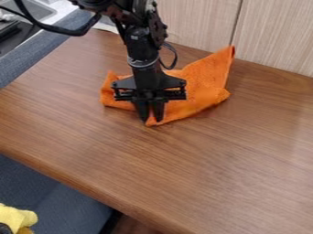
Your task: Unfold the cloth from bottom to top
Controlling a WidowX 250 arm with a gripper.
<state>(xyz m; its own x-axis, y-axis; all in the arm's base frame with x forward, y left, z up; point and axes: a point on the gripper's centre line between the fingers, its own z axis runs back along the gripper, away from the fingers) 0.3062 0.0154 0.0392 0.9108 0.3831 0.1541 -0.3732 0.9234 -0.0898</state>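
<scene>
Cloth (207, 77) on table (183, 169), perhaps against wall (198, 23)

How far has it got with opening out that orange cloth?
No unfolding looks finished: the orange cloth lies bunched, one corner sticking up by the wall. The gripper is at the cloth's near corner, fingers apart with cloth between them. Opening the folds and laying it flat seem left.

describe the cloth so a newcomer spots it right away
A brown wooden table backs onto a pale panelled wall. At the black gripper, near that wall, lies the crumpled cloth, bright orange, unlike the yellow item at lower left.
</scene>
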